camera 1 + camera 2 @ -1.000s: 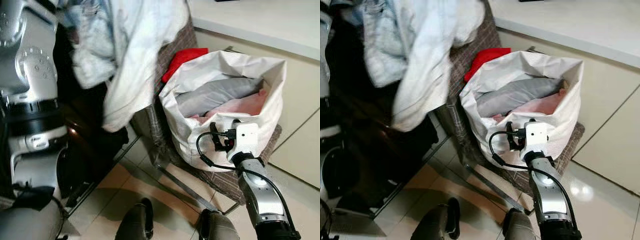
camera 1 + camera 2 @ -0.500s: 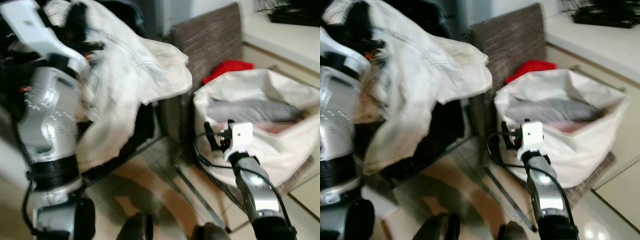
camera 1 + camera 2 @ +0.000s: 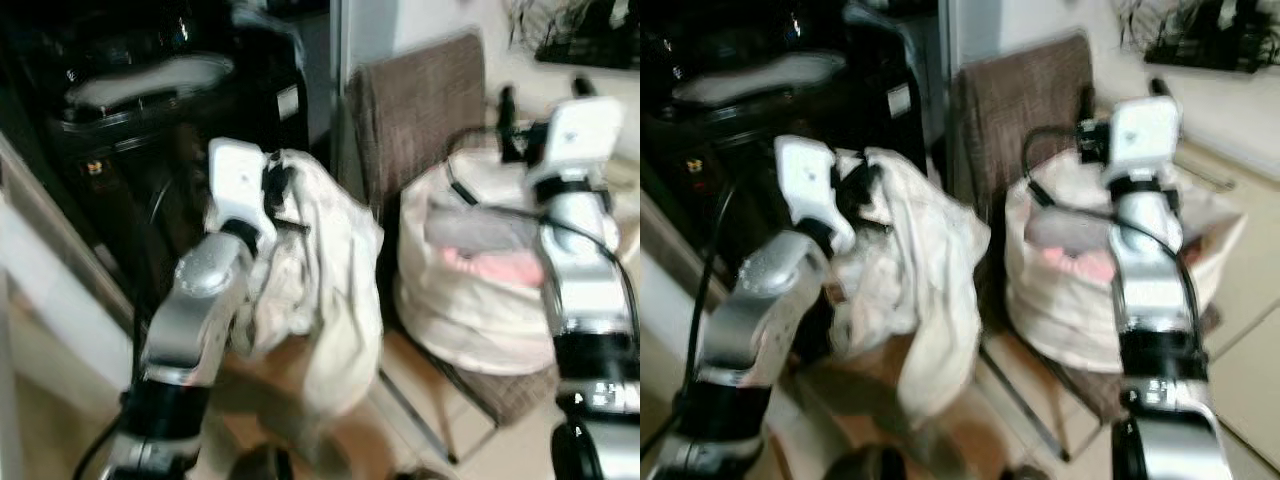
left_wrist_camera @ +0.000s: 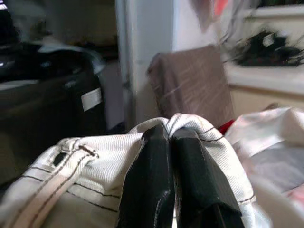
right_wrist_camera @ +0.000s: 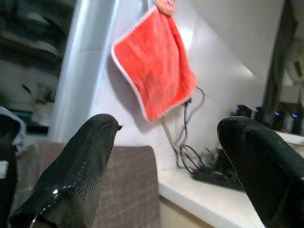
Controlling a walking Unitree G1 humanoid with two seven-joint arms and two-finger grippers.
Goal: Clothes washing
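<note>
My left gripper (image 3: 281, 193) is shut on a cream garment (image 3: 325, 290) with dark stitching, which hangs from it in front of a dark appliance (image 3: 140, 120). In the left wrist view the two black fingers (image 4: 152, 185) pinch a fold of that fabric (image 4: 95, 175). A white laundry bag (image 3: 470, 320) sits on a brown chair (image 3: 415, 110) and holds grey and pink clothes (image 3: 488, 267). My right gripper (image 3: 541, 92) is raised above the bag, open and holding nothing, with its fingers (image 5: 76, 171) wide apart.
A red towel (image 5: 154, 66) hangs on the wall above the chair back (image 5: 128, 185). A pale counter (image 3: 1230, 100) with black cables (image 5: 209, 168) runs behind the bag. The floor (image 3: 420, 390) is tiled. The picture is blurred.
The camera has swung and risen. My left arm has come down with the garment, to chair height beside the appliance. My right arm has risen from the bag's front to above it.
</note>
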